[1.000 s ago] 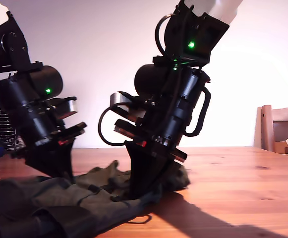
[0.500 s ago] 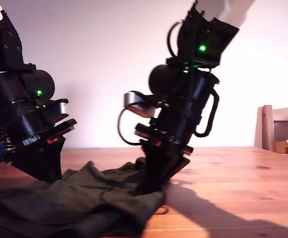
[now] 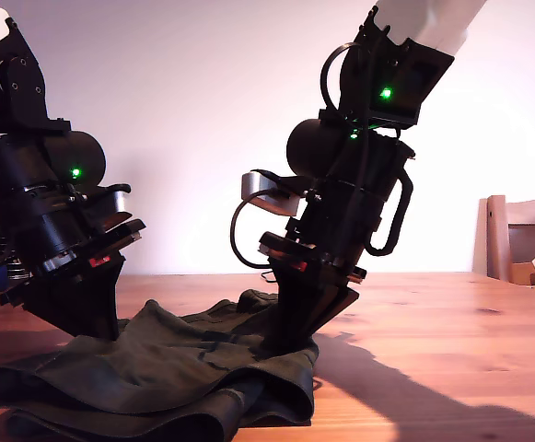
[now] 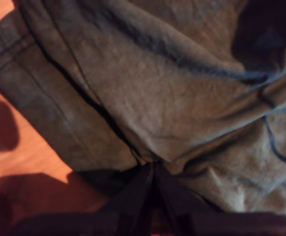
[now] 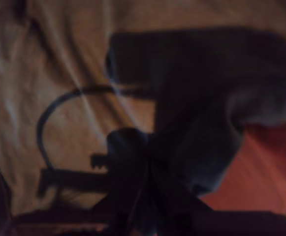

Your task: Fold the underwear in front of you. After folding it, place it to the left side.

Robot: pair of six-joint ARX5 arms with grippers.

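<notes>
With no writing readable, underwear (image 3: 170, 364) pinched in both tools, first (image 4: 150, 184) and second (image 5: 145, 169); wooden table (image 3: 433, 322) beneath.

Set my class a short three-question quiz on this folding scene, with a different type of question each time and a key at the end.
1. True or false: the underwear lies flat and fully spread out on the table.
2. What stands at the exterior view's right edge, behind the table? A) a wooden chair B) a laundry basket C) a person
3. Fill in: in the first wrist view, my first gripper has its jaws closed on ____.

Key: 1. False, it is bunched up with a layer folded over. 2. A. 3. the underwear.
</notes>
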